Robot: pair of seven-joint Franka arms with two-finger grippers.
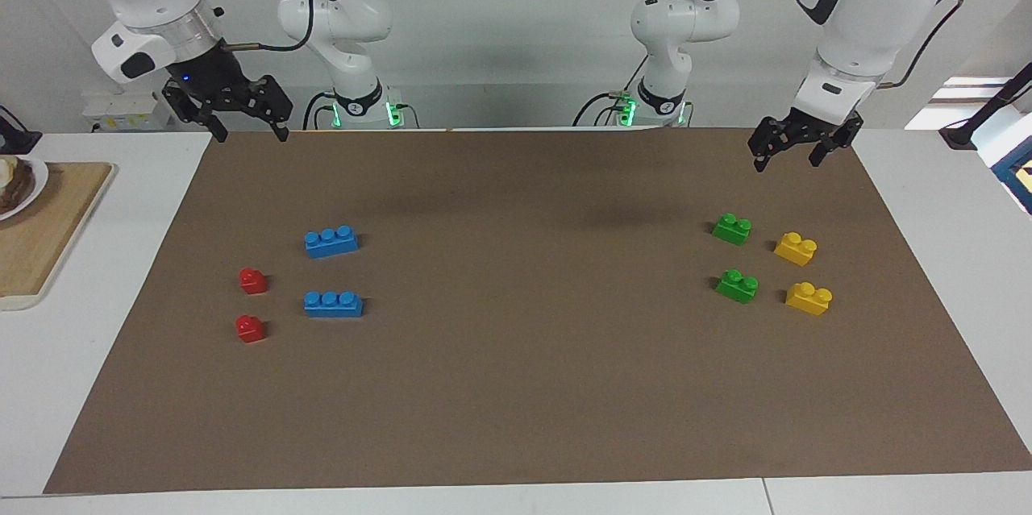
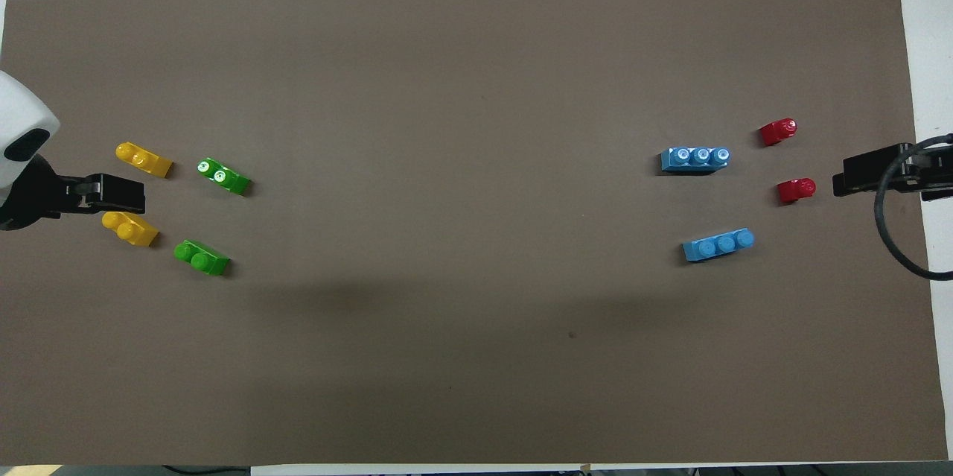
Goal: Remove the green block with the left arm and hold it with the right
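Two green blocks lie on the brown mat (image 1: 516, 386) toward the left arm's end. One green block (image 1: 732, 228) (image 2: 202, 258) is nearer to the robots than the other green block (image 1: 738, 286) (image 2: 223, 176). My left gripper (image 1: 788, 159) (image 2: 112, 193) hangs open and empty, raised high over the mat by the yellow bricks and touching nothing. At the right arm's end my right gripper (image 1: 248, 132) (image 2: 864, 174) is open and empty too, raised over the mat's edge.
Two yellow bricks (image 1: 796, 248) (image 1: 809, 297) sit beside the green blocks. Two blue three-stud bricks (image 1: 331, 242) (image 1: 333, 303) and two small red pieces (image 1: 252, 280) (image 1: 250, 328) lie toward the right arm's end. A wooden board (image 1: 40, 241) stands off the mat there.
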